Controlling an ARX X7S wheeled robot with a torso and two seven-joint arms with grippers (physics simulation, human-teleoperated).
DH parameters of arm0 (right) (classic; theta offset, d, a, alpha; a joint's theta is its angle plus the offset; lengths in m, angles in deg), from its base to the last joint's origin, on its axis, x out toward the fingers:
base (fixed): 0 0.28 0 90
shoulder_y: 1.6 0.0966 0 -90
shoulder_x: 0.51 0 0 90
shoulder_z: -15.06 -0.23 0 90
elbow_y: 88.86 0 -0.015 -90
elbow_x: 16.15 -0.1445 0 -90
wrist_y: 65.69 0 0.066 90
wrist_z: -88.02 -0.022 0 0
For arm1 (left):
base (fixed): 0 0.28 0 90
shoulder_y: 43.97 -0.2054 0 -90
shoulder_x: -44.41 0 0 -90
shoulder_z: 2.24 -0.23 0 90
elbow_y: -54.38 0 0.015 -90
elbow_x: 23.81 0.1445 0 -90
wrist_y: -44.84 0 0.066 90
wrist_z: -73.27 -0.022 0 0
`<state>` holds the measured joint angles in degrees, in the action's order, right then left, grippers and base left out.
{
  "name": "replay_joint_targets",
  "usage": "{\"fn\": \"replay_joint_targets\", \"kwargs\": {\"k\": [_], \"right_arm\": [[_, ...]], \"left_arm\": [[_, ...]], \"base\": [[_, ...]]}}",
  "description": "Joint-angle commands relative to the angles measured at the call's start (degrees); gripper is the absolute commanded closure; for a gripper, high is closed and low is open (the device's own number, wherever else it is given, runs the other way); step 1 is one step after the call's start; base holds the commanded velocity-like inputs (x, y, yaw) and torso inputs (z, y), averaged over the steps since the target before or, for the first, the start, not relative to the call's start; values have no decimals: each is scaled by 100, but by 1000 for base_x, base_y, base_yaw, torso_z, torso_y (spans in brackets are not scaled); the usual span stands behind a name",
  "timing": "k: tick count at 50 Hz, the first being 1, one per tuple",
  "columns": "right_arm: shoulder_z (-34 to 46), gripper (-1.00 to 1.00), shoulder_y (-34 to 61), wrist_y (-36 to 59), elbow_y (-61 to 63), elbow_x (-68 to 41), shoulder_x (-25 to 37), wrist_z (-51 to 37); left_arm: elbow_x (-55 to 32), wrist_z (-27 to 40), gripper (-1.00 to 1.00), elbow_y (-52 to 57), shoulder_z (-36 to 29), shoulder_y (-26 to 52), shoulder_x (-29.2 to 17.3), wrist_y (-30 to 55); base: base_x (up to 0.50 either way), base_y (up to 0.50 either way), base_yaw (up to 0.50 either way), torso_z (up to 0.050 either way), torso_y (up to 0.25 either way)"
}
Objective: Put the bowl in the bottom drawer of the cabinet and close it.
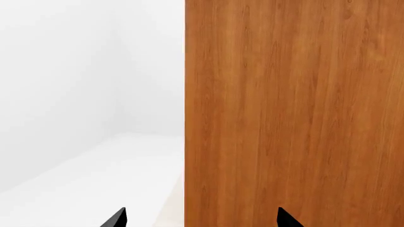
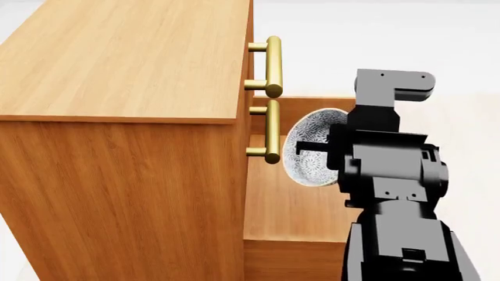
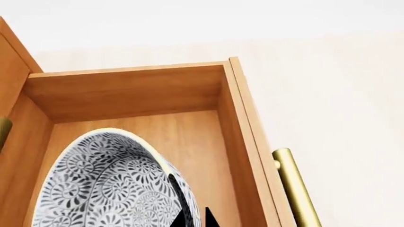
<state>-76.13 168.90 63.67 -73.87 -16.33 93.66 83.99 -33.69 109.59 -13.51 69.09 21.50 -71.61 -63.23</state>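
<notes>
1. My right tool [image 3: 189, 218] is gripping the bowl [image 2: 311, 151] by its rim, tipped on edge
2. The bowl is hanging over the pulled-out bottom drawer [image 3: 136, 94] of the cabinet [image 2: 125, 76], beside the brass handles [image 2: 273, 65]
3. My left tool [image 1: 200, 218] is standing open, facing the cabinet's side panel

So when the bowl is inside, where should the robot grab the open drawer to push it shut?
Probably the brass bar handle on the bottom drawer front. It is a round bar standing off the wood on posts, so open jaws could close across it from the front side, away from the cabinet. The right gripper must release the bowl first.
</notes>
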Motion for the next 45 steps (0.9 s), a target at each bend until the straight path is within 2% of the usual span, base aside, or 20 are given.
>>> {"fn": "replay_joint_targets", "kwargs": {"k": [1,17,45], "right_arm": [[26,100,-35,54,2,17,-21,112],[41,100,-53,364,2,-8,-30,369],[-663,100,58,1243,2,-52,13,537]], "left_arm": [[-2,17,-100,-9,-9,8,-2,-6],[-3,40,-100,9,-21,14,-17,10],[-6,68,-100,-3,-38,14,-46,-12]], "base": [[0,0,0,0,0],[0,0,0,0,1],[0,0,0,0,0]]}}
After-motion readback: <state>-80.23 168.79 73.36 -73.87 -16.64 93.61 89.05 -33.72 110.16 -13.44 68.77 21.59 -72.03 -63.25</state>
